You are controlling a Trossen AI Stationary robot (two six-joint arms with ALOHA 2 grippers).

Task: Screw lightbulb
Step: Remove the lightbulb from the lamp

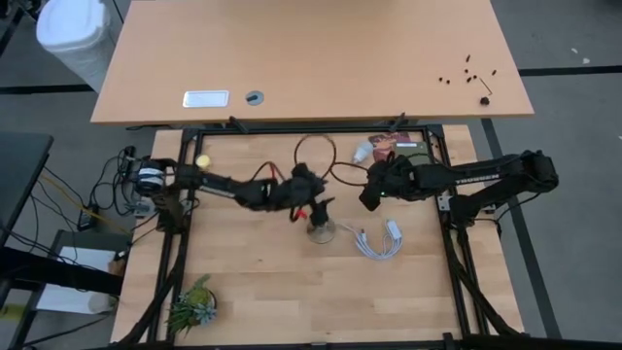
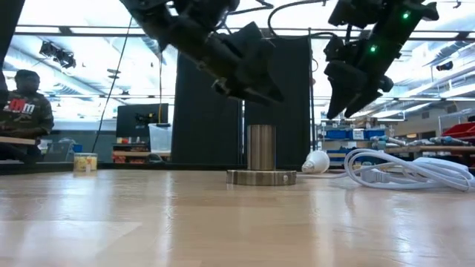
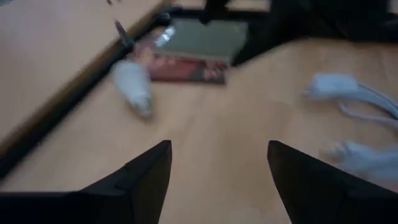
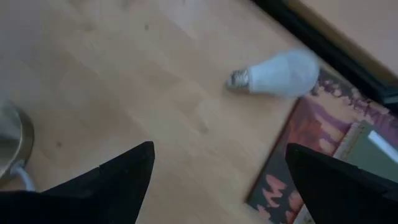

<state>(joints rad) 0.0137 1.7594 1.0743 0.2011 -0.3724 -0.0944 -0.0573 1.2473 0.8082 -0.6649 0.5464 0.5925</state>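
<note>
White frosted lightbulb [image 4: 283, 73] lay on its side on the wooden worktop [image 1: 253, 282], close against the far frame rail [image 1: 311, 129] and beside a reddish booklet [image 4: 292, 155]. Long axis ran flat along the boards, metal base toward the socket [image 2: 260, 157]. Right claw [image 1: 370, 199] hung above and just short of it, jaws wide, holding nothing; judged the nearer. Left claw [image 1: 313, 207] hovered over the socket, jaws also spread and empty. Open boards lay between bulb and socket; white cable [image 1: 377, 241] coiled nearby.
</note>
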